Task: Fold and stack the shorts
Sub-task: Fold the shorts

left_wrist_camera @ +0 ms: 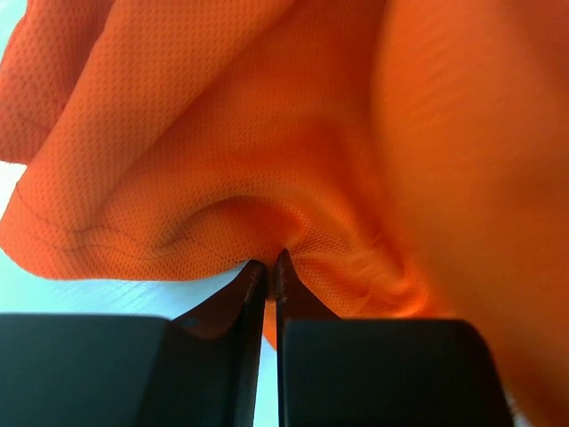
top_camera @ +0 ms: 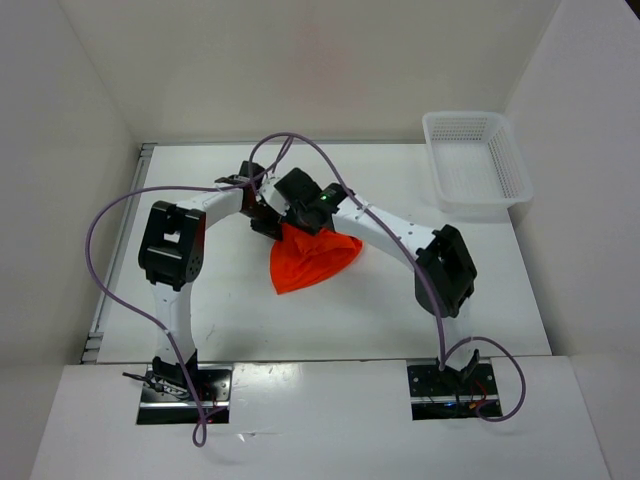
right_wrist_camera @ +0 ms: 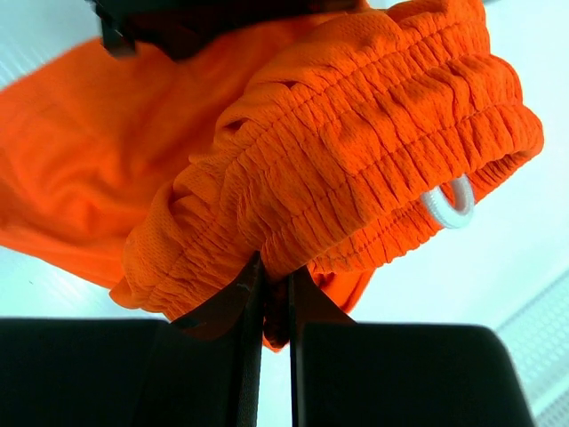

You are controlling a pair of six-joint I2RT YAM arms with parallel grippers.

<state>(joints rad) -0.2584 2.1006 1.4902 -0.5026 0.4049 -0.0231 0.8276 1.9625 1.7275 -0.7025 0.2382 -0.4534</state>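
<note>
The bright orange shorts (top_camera: pixel 310 257) hang bunched in the middle of the table, held up by both grippers close together. My left gripper (left_wrist_camera: pixel 269 261) is shut on a fold of the thin orange mesh fabric (left_wrist_camera: pixel 293 133). My right gripper (right_wrist_camera: pixel 276 267) is shut on the gathered elastic waistband (right_wrist_camera: pixel 356 151). A loop of the white drawstring (right_wrist_camera: pixel 451 202) pokes out beside the waistband. In the top view the left gripper (top_camera: pixel 264 222) and the right gripper (top_camera: pixel 300 225) sit at the top edge of the shorts, with the cloth drooping toward me.
A white plastic basket (top_camera: pixel 476 160) stands at the far right of the white table (top_camera: pixel 200 300). White walls close in the back and both sides. A purple cable (top_camera: pixel 120 210) loops over the left arm.
</note>
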